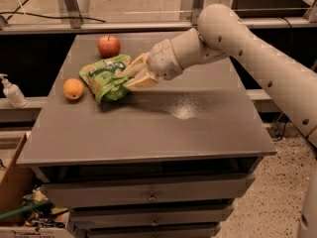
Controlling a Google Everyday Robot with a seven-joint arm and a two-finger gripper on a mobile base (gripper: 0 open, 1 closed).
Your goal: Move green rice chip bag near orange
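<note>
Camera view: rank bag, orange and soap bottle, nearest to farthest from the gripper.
1. Bag: on the table, at the gripper's tips.
2. Orange: just left of the bag.
3. Soap bottle: far left, off the tabletop.

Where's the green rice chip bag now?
Camera view, left rear of the table: the green rice chip bag is just right of the orange, in front of the apple, claw at its right edge.

Orange (73, 89) left of green rice chip bag (105, 77); end effector (132, 74) right; apple (108, 46) behind.
</note>
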